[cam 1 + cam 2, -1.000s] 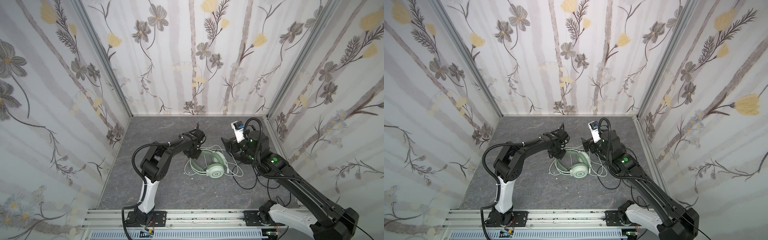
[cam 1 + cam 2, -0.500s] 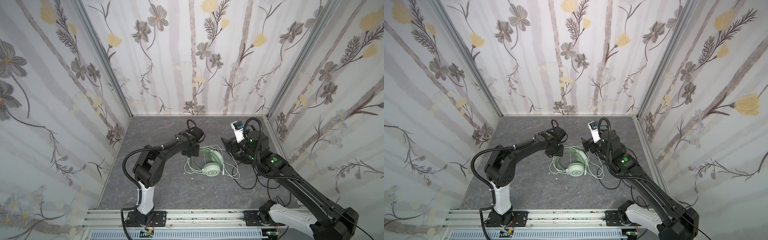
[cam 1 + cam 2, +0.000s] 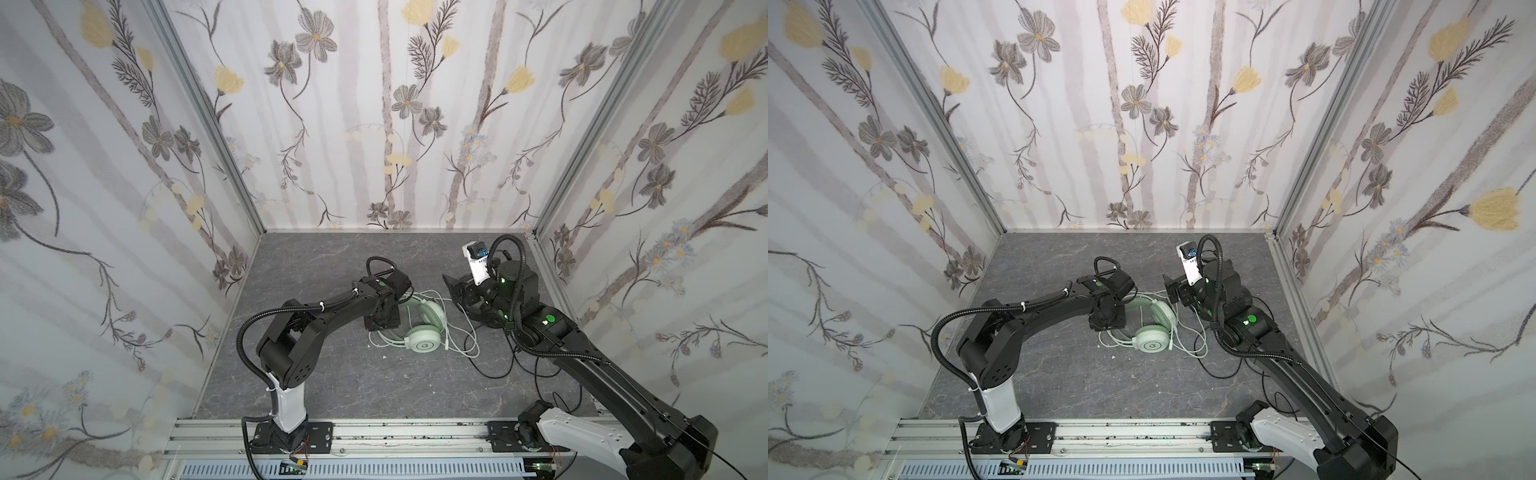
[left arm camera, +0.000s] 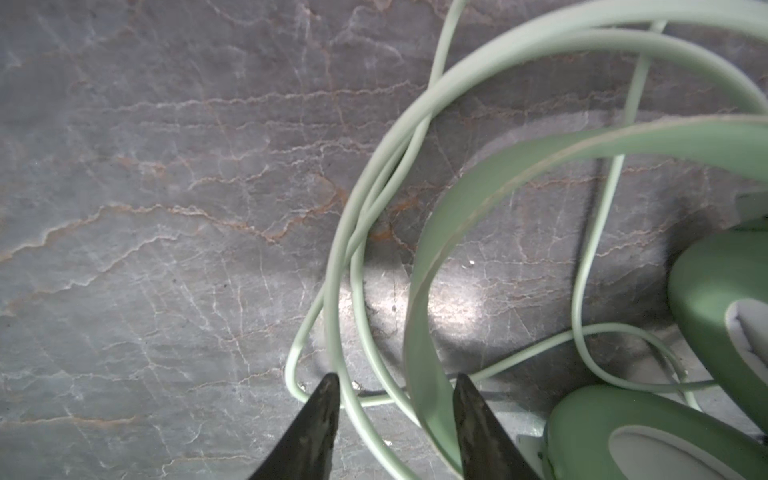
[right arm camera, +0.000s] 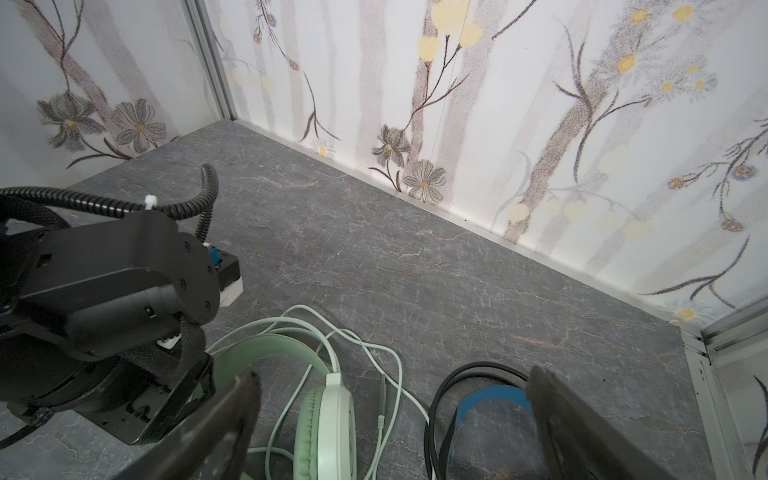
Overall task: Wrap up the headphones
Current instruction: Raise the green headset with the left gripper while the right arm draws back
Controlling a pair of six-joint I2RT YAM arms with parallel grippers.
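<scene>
The mint green headphones [image 3: 424,336] [image 3: 1152,338] lie on the grey floor in both top views, their whitish cable [image 3: 469,353] looped loosely around them. My left gripper [image 4: 395,384] [image 3: 382,322] points down at the headband's left side. It is open, and the headband [image 4: 457,199] and two cable loops [image 4: 345,249] pass between its fingers. My right gripper [image 5: 392,378] [image 3: 455,291] hovers wide open to the right of the mint earcup [image 5: 328,419]. The black headphones' blue inner headband [image 5: 490,399] lies under it. The right arm hides them in both top views.
A thin black cable [image 3: 494,370] [image 3: 1221,374] trails across the floor beneath the right arm. Flowered walls close in the floor at the back and both sides. An aluminium rail [image 3: 374,436] carries both arm bases at the front.
My left gripper has opened and risen a little toward the front, over the left side of the mint headband. The left elbow swung left. The right arm has not moved.
</scene>
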